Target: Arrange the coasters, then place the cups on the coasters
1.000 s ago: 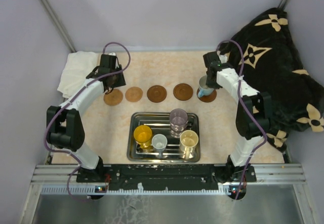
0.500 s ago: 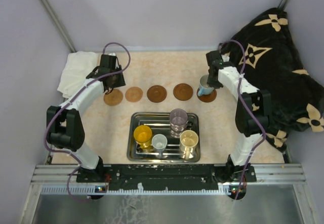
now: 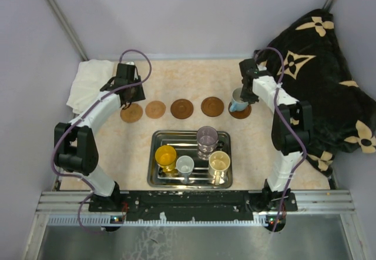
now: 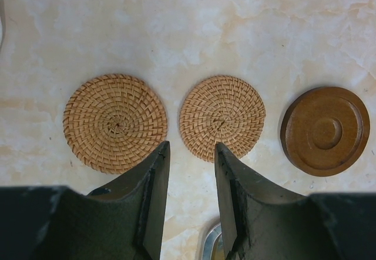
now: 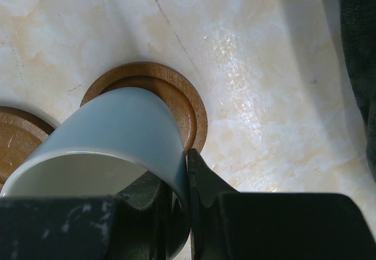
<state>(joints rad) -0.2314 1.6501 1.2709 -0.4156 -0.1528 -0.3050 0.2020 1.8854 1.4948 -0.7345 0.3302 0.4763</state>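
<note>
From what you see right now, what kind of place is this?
Probably a robot test booth, not a kitchen: left arm and right arm bolted to a metal rail, plain walls around a small marble-look table, cups staged on a steel tray.

Five coasters (image 3: 182, 108): two woven, three wooden. Five cups (image 3: 207, 136). One steel tray (image 3: 176, 137). One white cloth (image 3: 88, 83), one black blanket (image 3: 317, 66).

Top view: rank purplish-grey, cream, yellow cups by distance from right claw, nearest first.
From the right claw, shut on the light blue cup:
1. Purplish-grey cup, far side of the steel tray.
2. Cream cup, tray's near right.
3. Yellow cup, tray's left.
</note>
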